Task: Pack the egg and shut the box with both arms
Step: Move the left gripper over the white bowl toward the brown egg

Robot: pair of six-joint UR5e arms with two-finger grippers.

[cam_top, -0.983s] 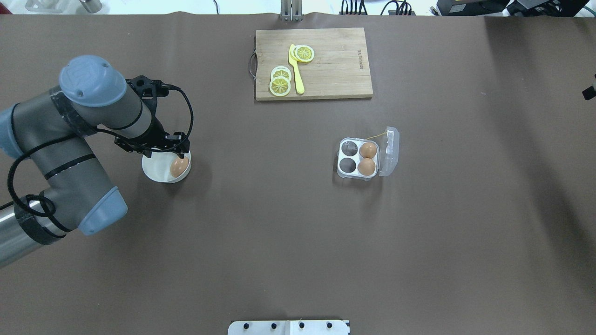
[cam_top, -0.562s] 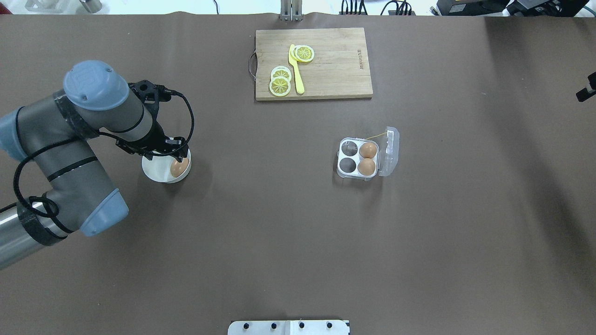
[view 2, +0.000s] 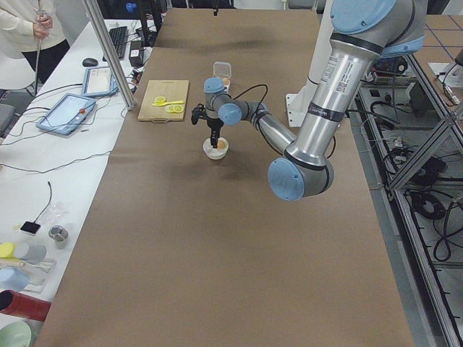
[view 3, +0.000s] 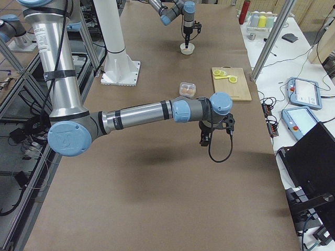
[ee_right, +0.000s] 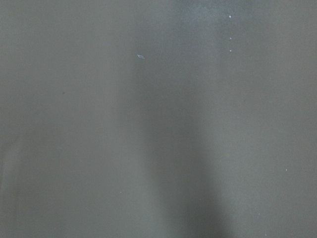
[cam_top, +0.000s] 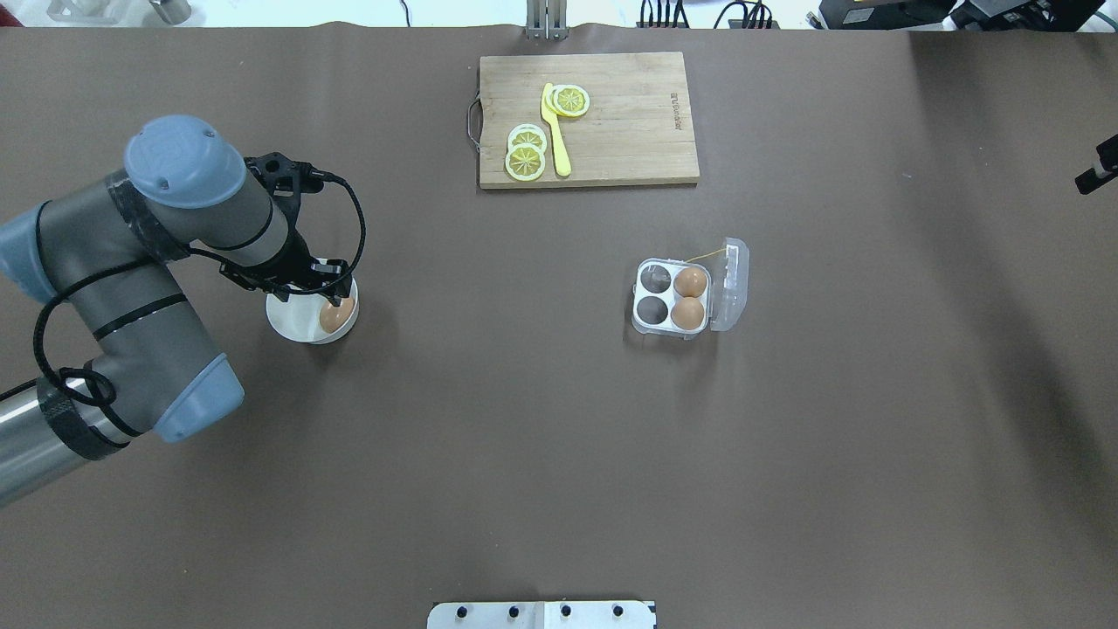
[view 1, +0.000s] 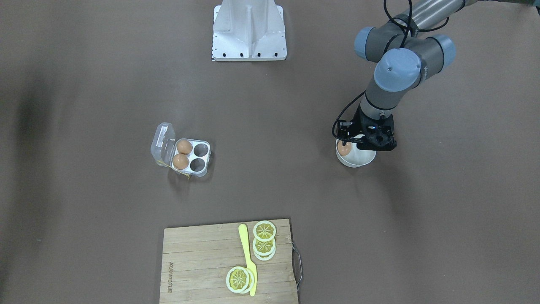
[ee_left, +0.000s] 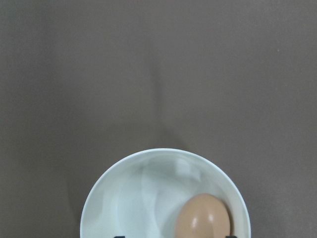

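Observation:
The egg point(cam_top: 336, 314) lies in a round white bowl point(cam_top: 293, 319) at the table's left; it also shows in the left wrist view point(ee_left: 202, 219) and in the front view point(view 1: 344, 148). My left gripper point(cam_top: 325, 295) hangs just over the bowl, open, its tips wide apart at the bottom edge of the wrist view, the egg near one tip. The clear box point(cam_top: 671, 297) sits mid-table with its lid point(cam_top: 732, 284) open and two brown eggs point(cam_top: 689, 297) in the cells nearest the lid. My right gripper point(view 3: 205, 137) is far off over bare table; I cannot tell its state.
A wooden cutting board point(cam_top: 587, 118) with lemon slices and a yellow knife lies at the far side. The white metal stand point(view 1: 249, 29) is at the robot's edge. Brown table surface lies between bowl and box.
My left arm has shifted slightly and the gripper has come down closer over the egg in the bowl. The right gripper's tip at the view's edge has drifted a little.

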